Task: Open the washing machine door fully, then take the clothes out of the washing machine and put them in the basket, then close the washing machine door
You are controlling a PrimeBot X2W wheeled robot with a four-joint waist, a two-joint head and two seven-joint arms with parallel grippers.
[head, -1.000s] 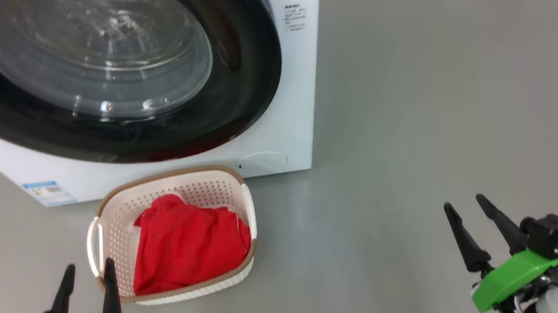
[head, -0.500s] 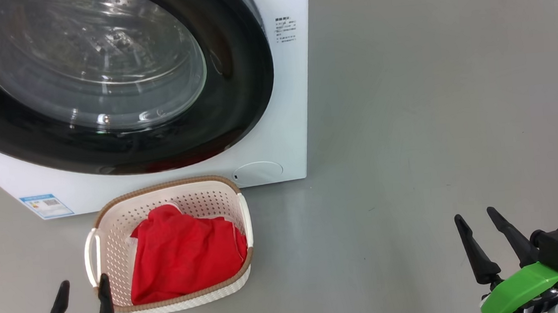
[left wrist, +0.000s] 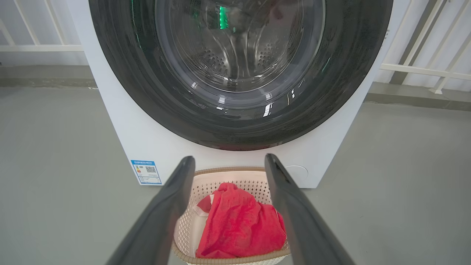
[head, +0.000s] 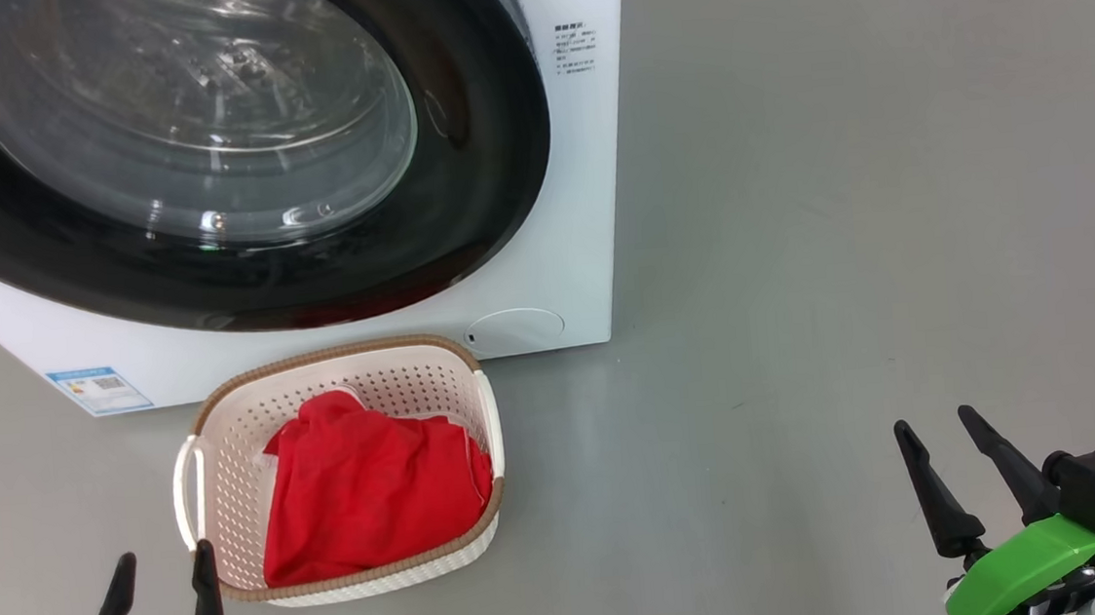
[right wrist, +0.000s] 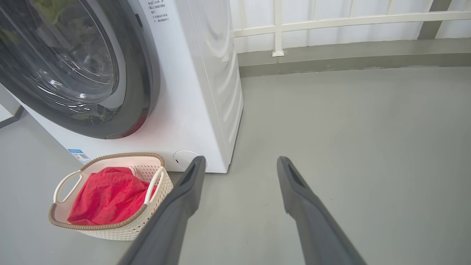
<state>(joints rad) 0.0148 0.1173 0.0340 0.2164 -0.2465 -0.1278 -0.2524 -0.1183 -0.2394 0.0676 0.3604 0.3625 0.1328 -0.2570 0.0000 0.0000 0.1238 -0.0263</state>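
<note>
Over the floor (head: pixel 795 229) both jaws gape empty; with clothes (head: pixel 367 498) in the basket (head: pixel 336 349) and the door (head: pixel 486 205) seemingly shut, retreat without nudging either.

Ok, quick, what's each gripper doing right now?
Left gripper: open, holding nothing.
Right gripper: open, holding nothing.

Bright, even daylight. Shadows are soft: a faint one lies on the smooth grey floor (head: pixel 795 229) beside the big white washing machine (head: pixel 588 197), mid-frame in the head view. The round, glossy black-rimmed glass door (head: pixel 487 156) carries small white glints, and a green reflection at the top centre of the left wrist view. There, white railing bars (left wrist: pixel 423 66) lean at the corners. The long dark fingers (left wrist: pixel 162 221) blur at the bottom edge.
</note>
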